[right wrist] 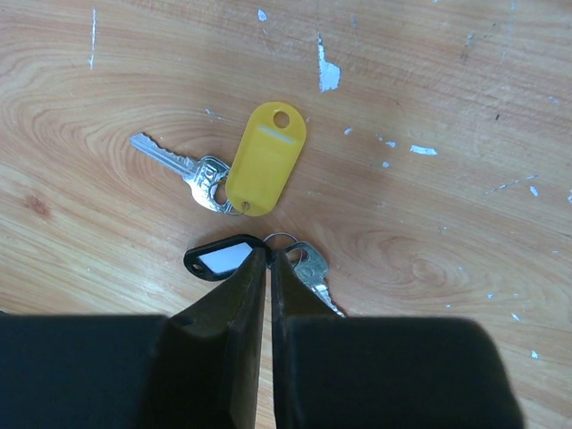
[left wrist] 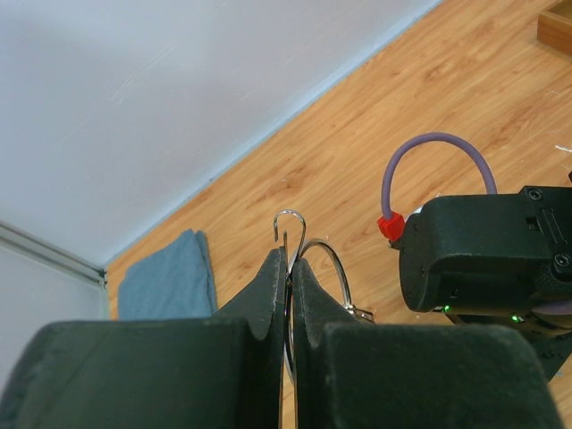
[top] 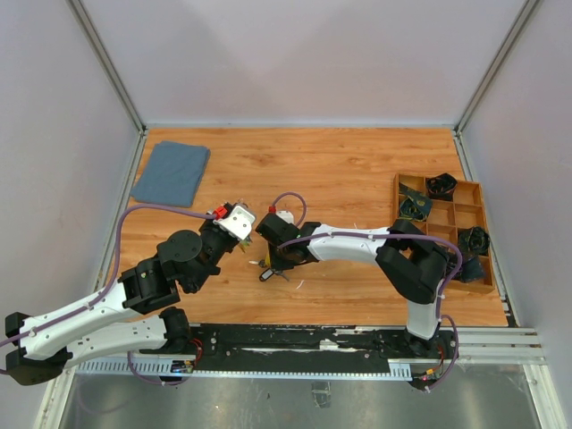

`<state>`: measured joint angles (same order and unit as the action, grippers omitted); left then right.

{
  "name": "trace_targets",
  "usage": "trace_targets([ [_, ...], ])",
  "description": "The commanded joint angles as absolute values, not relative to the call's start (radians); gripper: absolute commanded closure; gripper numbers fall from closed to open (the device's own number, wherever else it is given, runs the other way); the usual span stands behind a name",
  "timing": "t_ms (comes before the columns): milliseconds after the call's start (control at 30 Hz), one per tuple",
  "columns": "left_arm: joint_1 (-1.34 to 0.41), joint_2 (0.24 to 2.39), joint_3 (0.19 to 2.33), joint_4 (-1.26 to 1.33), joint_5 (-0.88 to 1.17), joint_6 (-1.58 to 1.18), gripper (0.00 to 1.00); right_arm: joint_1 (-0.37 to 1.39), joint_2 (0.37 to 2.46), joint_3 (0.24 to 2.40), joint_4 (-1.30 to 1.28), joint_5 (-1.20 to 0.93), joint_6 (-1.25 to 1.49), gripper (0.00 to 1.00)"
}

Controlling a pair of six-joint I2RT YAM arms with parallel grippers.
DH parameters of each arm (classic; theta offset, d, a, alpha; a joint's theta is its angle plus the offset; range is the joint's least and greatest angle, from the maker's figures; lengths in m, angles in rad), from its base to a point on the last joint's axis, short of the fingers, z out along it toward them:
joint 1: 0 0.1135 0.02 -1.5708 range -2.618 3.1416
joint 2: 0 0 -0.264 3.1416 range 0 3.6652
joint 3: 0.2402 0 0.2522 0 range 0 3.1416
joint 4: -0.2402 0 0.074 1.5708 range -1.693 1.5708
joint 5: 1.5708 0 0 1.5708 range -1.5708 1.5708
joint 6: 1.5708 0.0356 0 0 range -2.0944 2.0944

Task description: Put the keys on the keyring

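Note:
My left gripper point(left wrist: 290, 259) is shut on the keyring point(left wrist: 338, 264), a thin silver wire loop with a hooked open end that sticks up past the fingertips. It holds the loop in the air at table centre point(top: 234, 214). My right gripper point(right wrist: 269, 253) is low over the table point(top: 273, 264), shut on the small ring joining a black tag point(right wrist: 219, 260) to a silver key point(right wrist: 313, 271). A second silver key point(right wrist: 174, 161) with a yellow tag point(right wrist: 265, 159) lies flat on the wood just beyond the fingertips.
A folded blue cloth point(top: 172, 172) lies at the back left and shows in the left wrist view point(left wrist: 170, 277). A wooden compartment tray point(top: 396, 192) with dark items stands at the right edge. The right wrist body point(left wrist: 483, 255) is close to the right of my left gripper.

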<state>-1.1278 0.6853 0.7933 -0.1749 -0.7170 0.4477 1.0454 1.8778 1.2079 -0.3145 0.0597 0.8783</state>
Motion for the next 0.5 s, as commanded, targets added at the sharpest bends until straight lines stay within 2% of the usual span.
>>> trace_targets([
  [0, -1.122, 0.676, 0.818, -0.139, -0.721, 0.459, 0.99, 1.066, 1.89, 1.235, -0.351, 0.054, 0.853, 0.96],
  [100, -1.123, 0.675, 0.818, -0.141, -0.721, 0.459, 0.99, 1.065, 1.884, 1.235, -0.348, 0.048, 0.808, 0.99],
  [467, -1.123, 0.666, 0.825, -0.154, -0.727, 0.455, 0.99, 1.046, 1.711, 1.135, -0.278, 0.062, 0.394, 0.98],
])
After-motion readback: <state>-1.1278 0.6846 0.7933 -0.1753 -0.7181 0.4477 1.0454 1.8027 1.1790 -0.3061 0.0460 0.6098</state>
